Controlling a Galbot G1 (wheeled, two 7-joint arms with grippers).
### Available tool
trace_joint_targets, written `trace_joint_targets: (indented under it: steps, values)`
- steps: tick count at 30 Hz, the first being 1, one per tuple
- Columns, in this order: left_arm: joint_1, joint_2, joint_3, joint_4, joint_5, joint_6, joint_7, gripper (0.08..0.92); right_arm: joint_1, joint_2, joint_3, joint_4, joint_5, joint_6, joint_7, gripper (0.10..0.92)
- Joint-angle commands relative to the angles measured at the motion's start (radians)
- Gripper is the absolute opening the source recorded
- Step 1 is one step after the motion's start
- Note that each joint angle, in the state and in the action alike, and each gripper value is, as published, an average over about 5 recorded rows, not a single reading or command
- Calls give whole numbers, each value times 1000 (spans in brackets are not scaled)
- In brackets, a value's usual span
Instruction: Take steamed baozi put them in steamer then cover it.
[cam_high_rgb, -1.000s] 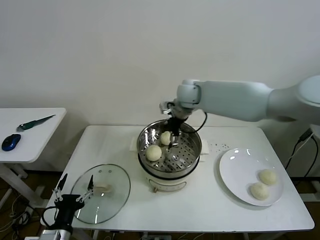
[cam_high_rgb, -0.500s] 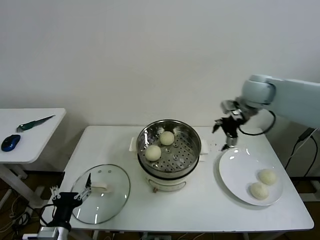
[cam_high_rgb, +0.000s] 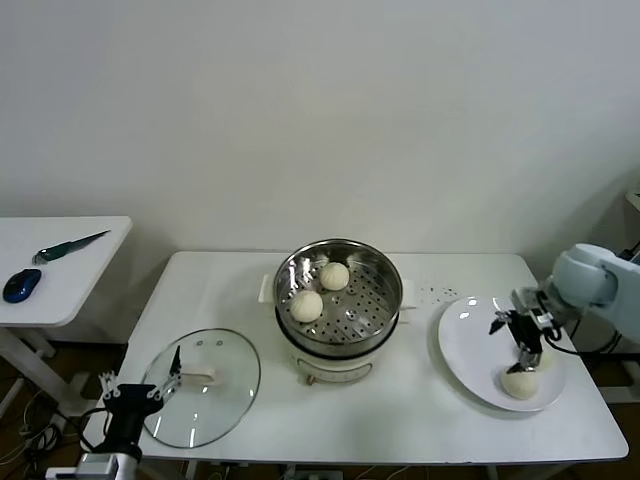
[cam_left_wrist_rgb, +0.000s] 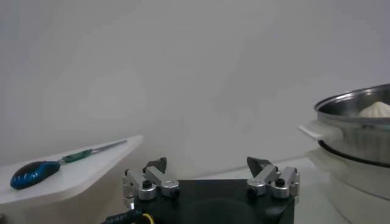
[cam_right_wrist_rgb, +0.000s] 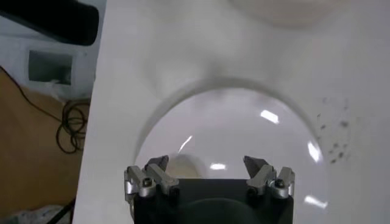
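White table (cam_high_rgb: 250, 300) against pale wall (cam_high_rgb: 300, 110) carries steamer (cam_high_rgb: 340, 300).

Left gripper (cam_left_wrist_rgb: 211, 172) sits low in frame, its two metal fingers spread wide, nothing between them. Ahead and off to one side: round shiny steel steamer basket (cam_left_wrist_rgb: 356, 109) on a white cooker base (cam_left_wrist_rgb: 350, 173), white side handle (cam_left_wrist_rgb: 312, 132) facing the gripper. One cream-white dough bun (cam_left_wrist_rgb: 376, 109) pokes above the rim. On the other side, a white side table (cam_left_wrist_rgb: 70, 172) carries a blue computer mouse (cam_left_wrist_rgb: 34, 172) and a green-handled tool (cam_left_wrist_rgb: 91, 152) beside it. Plain white wall (cam_left_wrist_rgb: 195, 67) behind.
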Motion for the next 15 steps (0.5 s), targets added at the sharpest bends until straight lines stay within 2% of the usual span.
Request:
trace_joint_targets:
  steps: [1, 15]
  values:
    - [2, -7, 1, 1, 14, -1, 0, 823, -268, -24, 207, -83, -137, 15, 0, 823]
    - [6, -5, -10, 9, 16, -2, -2, 823, -254, 44, 192, -145, -141, 15, 1, 823]
